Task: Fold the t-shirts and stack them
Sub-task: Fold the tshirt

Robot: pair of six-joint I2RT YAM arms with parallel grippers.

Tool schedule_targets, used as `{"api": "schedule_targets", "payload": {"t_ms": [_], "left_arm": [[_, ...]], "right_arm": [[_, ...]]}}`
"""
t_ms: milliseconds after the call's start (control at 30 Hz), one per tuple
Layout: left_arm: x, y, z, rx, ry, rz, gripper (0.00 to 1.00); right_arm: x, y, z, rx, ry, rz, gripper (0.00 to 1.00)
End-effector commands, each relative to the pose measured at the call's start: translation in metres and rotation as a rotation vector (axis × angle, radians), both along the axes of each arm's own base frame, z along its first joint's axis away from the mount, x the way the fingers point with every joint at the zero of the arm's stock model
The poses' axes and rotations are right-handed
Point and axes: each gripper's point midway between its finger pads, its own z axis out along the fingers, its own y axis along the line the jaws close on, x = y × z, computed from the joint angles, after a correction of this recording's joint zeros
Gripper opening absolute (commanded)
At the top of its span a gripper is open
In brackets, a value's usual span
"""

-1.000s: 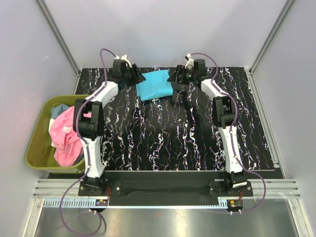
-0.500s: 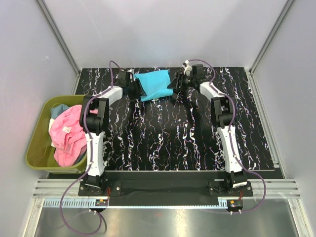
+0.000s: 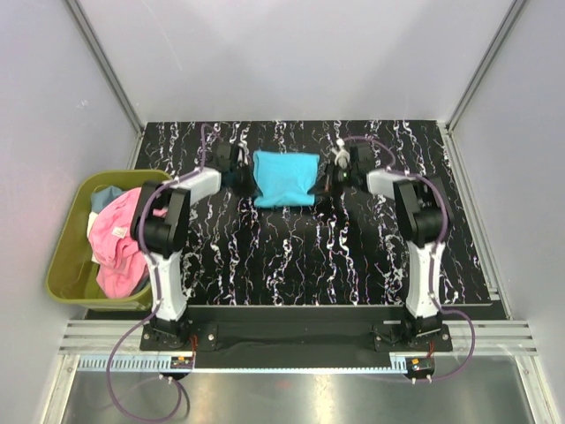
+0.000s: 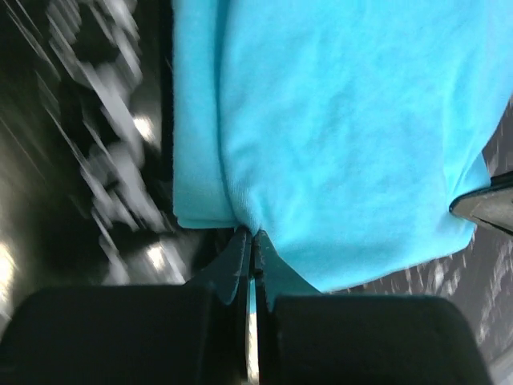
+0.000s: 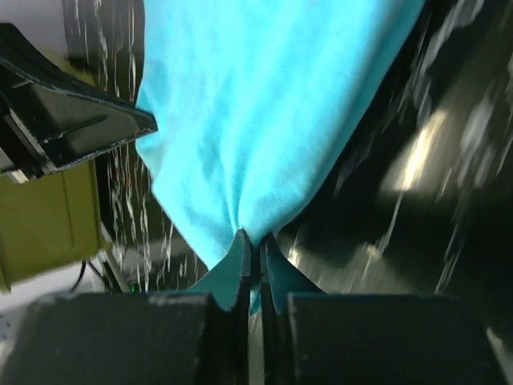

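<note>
A folded turquoise t-shirt (image 3: 284,178) lies at the back middle of the black marbled table (image 3: 291,256). My left gripper (image 3: 243,179) is shut on its left edge, pinching the cloth (image 4: 337,144) between the jaws (image 4: 251,241). My right gripper (image 3: 325,181) is shut on its right edge, the cloth (image 5: 264,120) bunched into the jaws (image 5: 258,241). A pink t-shirt (image 3: 119,238) lies heaped in the bin with a light blue one (image 3: 106,196) behind it.
An olive-green bin (image 3: 66,265) stands on the table's left side. The left gripper's black fingers (image 5: 72,128) show in the right wrist view, the right gripper's fingertip (image 4: 485,204) in the left wrist view. White walls enclose the table.
Both grippers closed on the turquoise t-shirt's side edges. The arms drew nearer, and the shirt shifted toward me and spread flatter.
</note>
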Motion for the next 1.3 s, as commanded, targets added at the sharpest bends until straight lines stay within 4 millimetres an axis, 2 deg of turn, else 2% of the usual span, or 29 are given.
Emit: {"api": "schedule_targets", "payload": {"t_ms": [0, 33, 67, 100, 133, 200, 267, 333, 367, 400, 500, 533, 600, 633, 700, 733, 767, 800, 833, 867, 933, 967, 1000, 1033, 1067, 1100, 1133, 1167, 1267], "left_arm": [[-0.052, -0.029, 0.04, -0.034, 0.009, -0.048, 0.0], [-0.065, -0.031, 0.038, -0.025, 0.028, -0.048, 0.0], [-0.09, -0.036, 0.026, -0.006, 0.08, -0.068, 0.0], [-0.1, -0.036, 0.032, 0.0, 0.079, -0.067, 0.0], [-0.116, -0.032, 0.022, 0.015, 0.115, -0.066, 0.0], [-0.133, -0.037, 0.026, 0.02, 0.112, -0.082, 0.0], [-0.147, -0.027, 0.02, 0.091, 0.117, -0.07, 0.04], [-0.159, -0.022, 0.013, 0.102, 0.144, -0.073, 0.19], [-0.163, -0.02, 0.013, 0.107, 0.155, -0.073, 0.32], [-0.165, -0.02, 0.015, 0.106, 0.156, -0.074, 0.39], [-0.165, -0.016, 0.028, 0.131, 0.137, -0.093, 0.48], [-0.16, -0.011, 0.037, 0.171, 0.123, -0.083, 0.52], [-0.15, -0.007, 0.05, 0.214, 0.07, -0.12, 0.55], [-0.136, -0.01, 0.065, 0.217, 0.013, -0.136, 0.55], [-0.12, -0.012, 0.069, 0.269, -0.063, -0.243, 0.56], [-0.106, -0.019, 0.08, 0.266, -0.124, -0.277, 0.56], [-0.099, -0.018, 0.071, 0.299, -0.135, -0.325, 0.56], [-0.093, -0.018, 0.073, 0.304, -0.151, -0.342, 0.56], [-0.082, -0.02, 0.078, 0.282, -0.18, -0.356, 0.56], [-0.075, -0.018, 0.072, 0.287, -0.177, -0.366, 0.56], [-0.06, -0.017, 0.075, 0.237, -0.197, -0.39, 0.56], [-0.056, -0.016, 0.064, 0.236, -0.176, -0.405, 0.56], [-0.052, -0.015, 0.063, 0.239, -0.175, -0.416, 0.56], [-0.046, -0.019, 0.068, 0.226, -0.189, -0.44, 0.56], [-0.042, -0.02, 0.061, 0.234, -0.193, -0.478, 0.56], [-0.039, -0.022, 0.059, 0.232, -0.2, -0.496, 0.56], [-0.033, -0.025, 0.063, 0.238, -0.216, -0.518, 0.56], [-0.031, -0.025, 0.053, 0.242, -0.192, -0.523, 0.56], [-0.021, -0.028, 0.048, 0.235, -0.194, -0.558, 0.56]], "right_arm": [[-0.049, 0.0, 0.032, -0.012, -0.038, -0.013, 0.01], [-0.063, 0.001, 0.046, -0.013, -0.062, -0.017, 0.03], [-0.078, 0.001, 0.042, -0.019, -0.053, -0.005, 0.04], [-0.107, 0.0, 0.023, -0.047, 0.008, 0.008, 0.04], [-0.115, -0.003, 0.028, -0.066, -0.006, -0.016, 0.06], [-0.141, -0.013, 0.01, -0.09, 0.056, -0.037, 0.08], [-0.155, -0.022, 0.008, -0.124, 0.068, -0.055, 0.13], [-0.161, -0.027, 0.008, -0.144, 0.073, -0.054, 0.21], [-0.166, -0.031, 0.007, -0.164, 0.088, -0.057, 0.35], [-0.169, -0.036, 0.006, -0.195, 0.098, -0.067, 0.4], [-0.171, -0.04, 0.029, -0.206, 0.051, -0.056, 0.62], [-0.17, -0.04, 0.034, -0.215, 0.043, -0.052, 0.65], [-0.165, -0.045, 0.043, -0.244, -0.001, -0.041, 0.7], [-0.16, -0.046, 0.046, -0.25, -0.022, -0.04, 0.72], [-0.146, -0.05, 0.05, -0.259, -0.071, -0.027, 0.72], [-0.14, -0.052, 0.043, -0.269, -0.068, -0.018, 0.72], [-0.128, -0.05, 0.049, -0.268, -0.096, -0.013, 0.72], [-0.123, -0.051, 0.038, -0.275, -0.087, 0.014, 0.71], [-0.117, -0.05, 0.038, -0.268, -0.094, 0.028, 0.69], [-0.104, -0.047, 0.045, -0.257, -0.119, 0.03, 0.68], [-0.093, -0.047, 0.038, -0.249, -0.118, 0.051, 0.65], [-0.082, -0.046, 0.044, -0.244, -0.14, 0.048, 0.64], [-0.076, -0.049, 0.035, -0.255, -0.131, 0.046, 0.64], [-0.069, -0.054, 0.034, -0.255, -0.135, 0.034, 0.64], [-0.058, -0.053, 0.039, -0.25, -0.156, 0.03, 0.66], [-0.056, -0.052, 0.03, -0.248, -0.14, 0.051, 0.67], [-0.052, -0.055, 0.029, -0.246, -0.139, 0.052, 0.68], [-0.045, -0.054, 0.032, -0.245, -0.148, 0.054, 0.69], [-0.035, -0.056, 0.025, -0.239, -0.151, 0.076, 0.7]]}}
